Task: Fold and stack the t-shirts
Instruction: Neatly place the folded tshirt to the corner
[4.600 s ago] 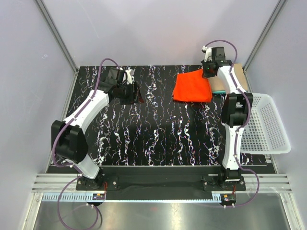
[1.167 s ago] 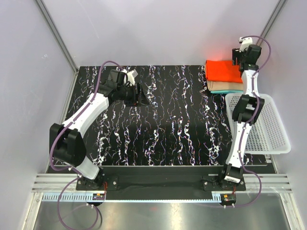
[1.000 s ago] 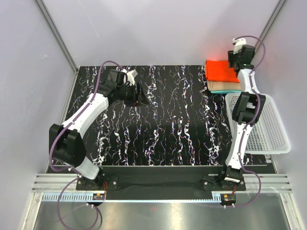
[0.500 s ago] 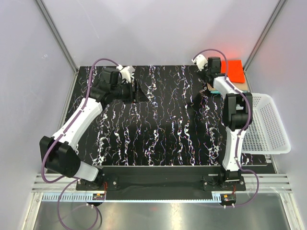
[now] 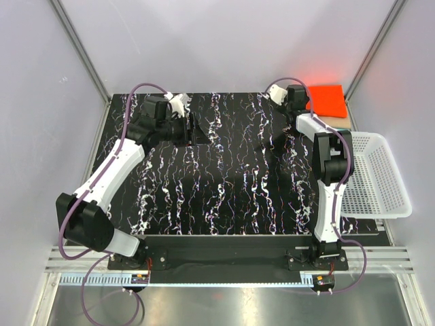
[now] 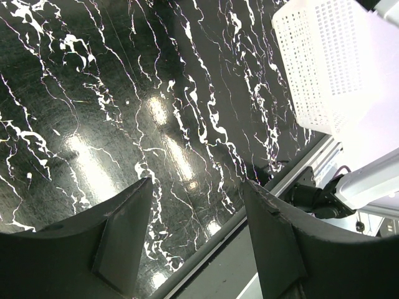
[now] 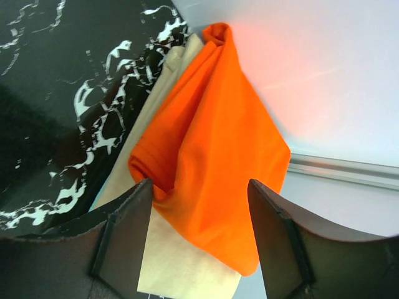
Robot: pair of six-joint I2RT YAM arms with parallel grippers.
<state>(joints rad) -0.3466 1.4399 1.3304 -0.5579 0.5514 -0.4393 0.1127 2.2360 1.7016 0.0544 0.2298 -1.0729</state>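
Here the soft, limp orange t-shirt (image 7: 212, 156) lies rumpled atop the tan t-shirt (image 7: 168, 274) just beyond the mesh basket (image 5: 380, 183), probably best pinched at its folded edge, while the left gripper (image 6: 196, 184) and right gripper (image 7: 199, 184) gape wide and empty.

A black table with white marbled streaks (image 5: 231, 176) is filling the middle of the booth. A white mesh basket (image 5: 377, 180) is sitting at its right edge, reaching out past the side. Pale walls (image 5: 204, 41) are enclosing the table, and a metal rail (image 5: 224, 258) is running along its near edge.
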